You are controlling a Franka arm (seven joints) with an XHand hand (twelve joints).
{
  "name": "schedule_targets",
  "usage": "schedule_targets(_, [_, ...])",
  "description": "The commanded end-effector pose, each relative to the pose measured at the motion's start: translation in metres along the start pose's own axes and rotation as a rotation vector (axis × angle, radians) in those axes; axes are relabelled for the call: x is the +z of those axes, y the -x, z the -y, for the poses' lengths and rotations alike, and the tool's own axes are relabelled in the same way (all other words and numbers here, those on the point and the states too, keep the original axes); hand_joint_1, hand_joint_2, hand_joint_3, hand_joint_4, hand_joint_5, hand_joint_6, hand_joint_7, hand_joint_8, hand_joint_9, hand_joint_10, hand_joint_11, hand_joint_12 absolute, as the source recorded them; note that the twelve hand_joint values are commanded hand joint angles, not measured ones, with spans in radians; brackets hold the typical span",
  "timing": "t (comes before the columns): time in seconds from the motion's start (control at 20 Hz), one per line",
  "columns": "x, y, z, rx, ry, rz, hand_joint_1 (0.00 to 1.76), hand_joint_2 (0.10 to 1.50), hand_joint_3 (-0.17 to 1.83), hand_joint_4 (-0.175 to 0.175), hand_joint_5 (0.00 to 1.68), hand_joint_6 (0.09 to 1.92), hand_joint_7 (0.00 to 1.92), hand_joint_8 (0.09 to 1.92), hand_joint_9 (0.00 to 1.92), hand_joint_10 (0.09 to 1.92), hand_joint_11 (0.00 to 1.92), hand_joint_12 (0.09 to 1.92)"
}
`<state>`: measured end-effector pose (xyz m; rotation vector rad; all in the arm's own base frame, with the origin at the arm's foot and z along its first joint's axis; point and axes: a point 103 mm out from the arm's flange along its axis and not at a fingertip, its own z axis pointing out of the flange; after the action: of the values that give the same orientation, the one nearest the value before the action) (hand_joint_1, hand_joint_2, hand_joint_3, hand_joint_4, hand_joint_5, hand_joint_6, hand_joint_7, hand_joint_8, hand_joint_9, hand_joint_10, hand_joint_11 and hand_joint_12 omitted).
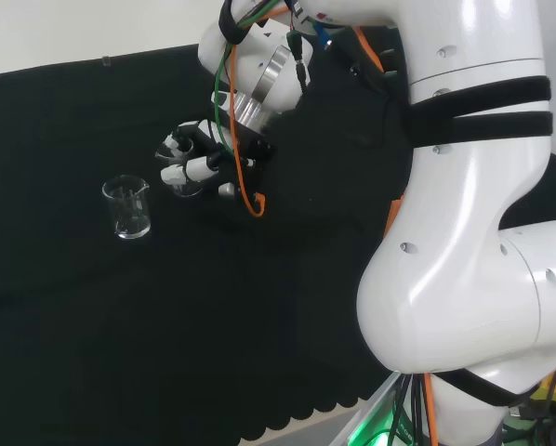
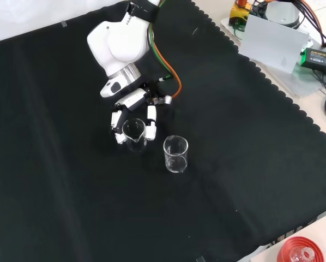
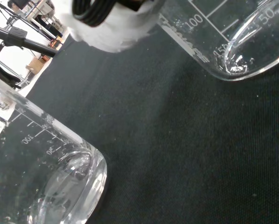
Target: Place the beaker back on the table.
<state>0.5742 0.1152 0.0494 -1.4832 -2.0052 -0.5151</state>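
Observation:
Two clear glass beakers are seen against the black cloth. In the front view the hand (image 2: 131, 105) comes in from the top, and its fingers (image 2: 151, 121) curl round one beaker (image 2: 134, 135), which is tilted with its base not yet flat on the cloth. The other beaker (image 2: 175, 154) stands free just right of it, apart from the hand. In the head view the hand (image 1: 200, 158) wraps the held beaker (image 1: 187, 183), and the free beaker (image 1: 127, 206) stands to its left. The wrist view shows two beaker bases (image 3: 69, 182) (image 3: 242, 51) against the cloth, close to a white part of the hand (image 3: 111, 25).
Orange and green cables (image 1: 245, 190) hang from the wrist beside the hand. The arm's white links (image 1: 464, 214) take up the right of the head view. Boxes and electronics (image 2: 277, 41) lie beyond the cloth's scalloped edge at the front view's top right, and a red ring (image 2: 299, 254) sits at the bottom right.

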Motion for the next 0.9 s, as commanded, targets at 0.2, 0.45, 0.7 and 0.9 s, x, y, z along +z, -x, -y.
schedule_targets(0.2, [-0.013, 0.010, 0.012, -0.006, -0.084, -0.036, 1.34, 1.11, -0.17, -0.047, 0.72, 1.12, 1.00, 0.87, 0.98, 0.85, 0.47, 1.27])
schedule_targets(0.45, [0.005, -0.002, -0.001, -0.002, -0.115, -0.013, 1.29, 0.96, -0.17, -0.087, 0.35, 0.79, 0.60, 0.72, 0.71, 0.67, 0.16, 1.36])
schedule_targets(0.7, [0.004, -0.009, 0.001, -0.023, -0.115, -0.015, 1.18, 0.91, -0.17, -0.106, 0.24, 0.32, 0.20, 0.72, 0.33, 0.78, 0.01, 1.31])
schedule_targets(0.9, [0.000, -0.010, 0.005, -0.024, -0.112, -0.003, 1.12, 0.88, -0.17, -0.111, 0.20, 0.13, 0.08, 0.72, 0.21, 0.81, 0.00, 1.20])
